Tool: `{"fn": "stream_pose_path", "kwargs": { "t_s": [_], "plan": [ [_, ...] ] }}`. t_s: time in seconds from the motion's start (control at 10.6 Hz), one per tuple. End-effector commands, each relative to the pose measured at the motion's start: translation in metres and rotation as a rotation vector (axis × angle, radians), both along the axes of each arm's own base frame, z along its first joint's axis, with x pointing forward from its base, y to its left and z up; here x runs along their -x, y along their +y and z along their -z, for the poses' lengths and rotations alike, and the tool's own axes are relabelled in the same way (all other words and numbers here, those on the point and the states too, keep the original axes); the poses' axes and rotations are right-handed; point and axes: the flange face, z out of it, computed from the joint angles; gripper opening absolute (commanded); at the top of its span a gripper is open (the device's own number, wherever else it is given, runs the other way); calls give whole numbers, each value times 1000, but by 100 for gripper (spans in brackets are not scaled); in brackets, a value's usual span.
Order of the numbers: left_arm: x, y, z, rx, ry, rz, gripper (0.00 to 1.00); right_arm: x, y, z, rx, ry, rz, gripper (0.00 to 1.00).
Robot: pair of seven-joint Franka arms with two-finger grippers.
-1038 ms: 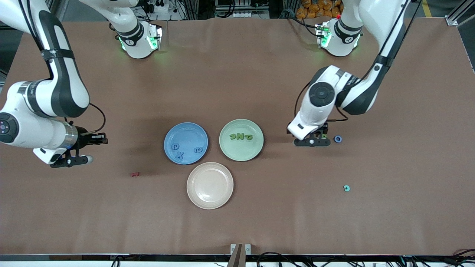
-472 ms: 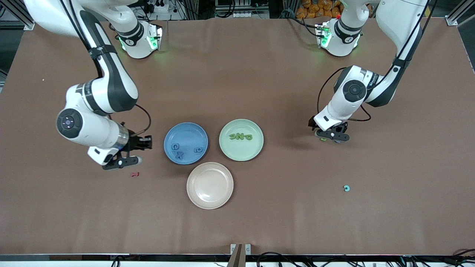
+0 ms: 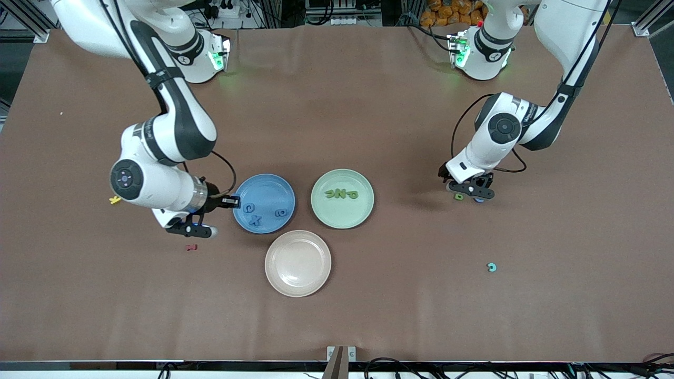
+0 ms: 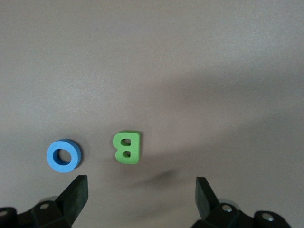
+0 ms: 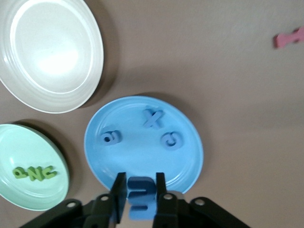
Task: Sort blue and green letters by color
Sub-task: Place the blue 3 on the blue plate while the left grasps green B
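A: What do the plates hold?

B: The blue plate (image 3: 264, 203) holds three blue letters: a C (image 3: 249, 208), an X (image 3: 255, 220) and one more (image 3: 282, 212) that I cannot read. They lie flat and apart from each other. The green plate (image 3: 342, 198) holds three green letters (image 3: 341, 194), touching in one row; the row runs along the table from one arm's end toward the other. The beige plate (image 3: 298, 263) is nearer to the front camera than both.

A: And the right gripper?

B: The right gripper (image 5: 140, 192) is over the table at the rim of the blue plate, on the right arm's side. Its jaws are clamped on a blue letter (image 5: 141, 197), which sits between the fingers; its long axis runs along them.

A: The left gripper?

B: The left gripper (image 4: 141, 194) hangs over a green B (image 4: 127, 147) and a blue O (image 4: 63, 155), jaws wide apart. Both lie flat on the table, just beside each other, toward the left arm's end.

A: Other small things?

B: A teal letter (image 3: 492, 267), a dark red letter (image 3: 191, 247) and a yellow letter (image 3: 114, 200) lie on the table.
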Motion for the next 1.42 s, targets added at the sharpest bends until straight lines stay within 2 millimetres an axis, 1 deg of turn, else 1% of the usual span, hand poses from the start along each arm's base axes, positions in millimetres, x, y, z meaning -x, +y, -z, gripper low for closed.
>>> {"fn": "stream_pose_path", "kwargs": {
  "t_s": [0.0, 0.09, 0.19, 0.28, 0.38, 0.47, 0.57, 0.66, 0.75, 0.85, 0.94, 1.04, 1.32],
  "plan": [
    [2, 0, 13, 13, -14, 54, 95, -3, 10, 2, 10, 36, 126, 100],
    [-2, 0, 15, 14, -16, 58, 94, -2, 8, 3, 13, 44, 121, 100],
    [-4, 0, 15, 16, -17, 56, 93, -5, -3, 4, 17, 42, 114, 100],
    [-8, -1, 16, 19, -19, 54, 90, -10, -19, 4, 11, 30, 87, 100],
    [-12, 0, 18, 23, -20, 49, 90, -13, -37, 6, 1, 15, 29, 100],
    [-20, 3, 18, 26, -26, 38, 90, -20, -65, 7, -1, -7, -29, 100],
    [-27, 10, 24, 33, -20, 18, 90, -23, -91, 9, 32, -27, -108, 100],
    [-29, 13, 26, 35, -19, 10, 90, -26, -115, 9, 90, -46, -178, 100],
    [-29, 13, 26, 36, -17, -8, 88, -26, -125, 5, 134, -58, -244, 100],
    [-28, 15, 31, 37, -7, -22, 86, -21, -138, 0, 157, -67, -278, 100],
    [-29, 20, 32, 38, -4, -46, 85, -10, -145, -13, 175, -79, -293, 100],
    [-28, 21, 33, 37, 0, -62, 85, 5, -147, -31, 205, -97, -310, 100],
    [-26, 15, 32, 36, 2, -102, 85, 46, -150, -86, 247, -161, -323, 100]
  ]
}}
